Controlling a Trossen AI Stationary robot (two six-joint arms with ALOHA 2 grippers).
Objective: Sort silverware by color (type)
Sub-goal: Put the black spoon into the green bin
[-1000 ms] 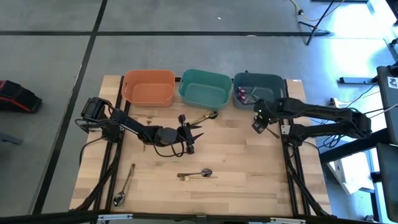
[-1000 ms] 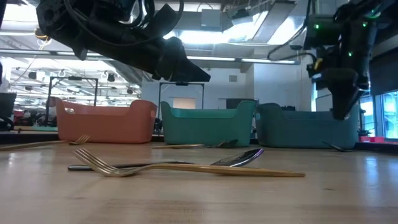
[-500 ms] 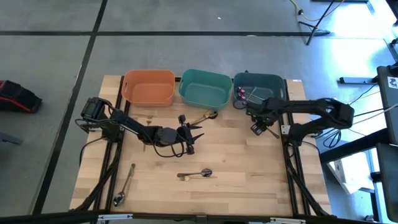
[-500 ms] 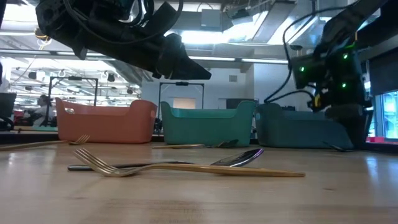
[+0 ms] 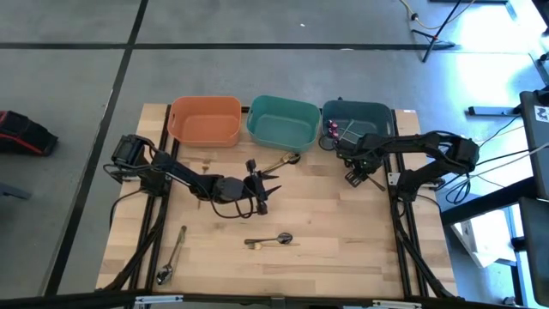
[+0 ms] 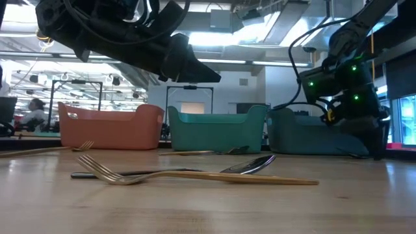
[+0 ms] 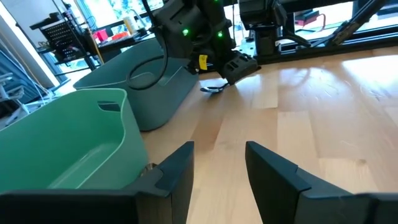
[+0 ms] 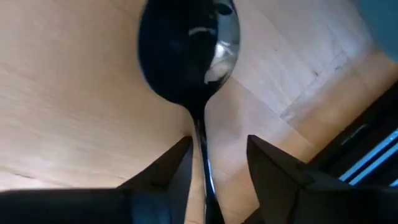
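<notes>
Overhead, a pale wooden table (image 5: 326, 249) stands on grey floor, with orange (image 5: 204, 120), teal (image 5: 283, 123) and blue-grey (image 5: 357, 120) bins along its far edge.

Left gripper (image 5: 268, 190) hovers mid-table, fingers (image 7: 175, 176) spread and empty. Right gripper (image 5: 352, 178) is down at the table before the blue-grey bin, its fingers (image 8: 273, 168) straddling the handle of a dark spoon (image 8: 189, 56) lying flat, not yet pinching it. A gold fork (image 6: 195, 174) crosses another dark spoon at the near centre.

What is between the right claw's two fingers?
A dark spoon lies on the table; its handle runs between the right claw's open fingers, shown in the right wrist view.
</notes>
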